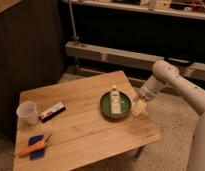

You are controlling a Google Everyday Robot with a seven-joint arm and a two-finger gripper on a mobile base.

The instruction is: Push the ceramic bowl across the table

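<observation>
The dark-green ceramic bowl (107, 107) sits on the right half of the light wooden table (81, 127), near its right edge. A small white object (115, 101) lies inside the bowl. My white arm reaches in from the right and bends down. My gripper (138, 107) is near the bowl's right rim, well above the table, not touching the rim.
A translucent plastic cup (27, 112) stands at the table's left edge. A flat white packet with a dark stripe (52, 111) lies beside it. An orange tool on a blue pad (32, 147) lies at the front left corner. A metal rail and dark wall run behind the table.
</observation>
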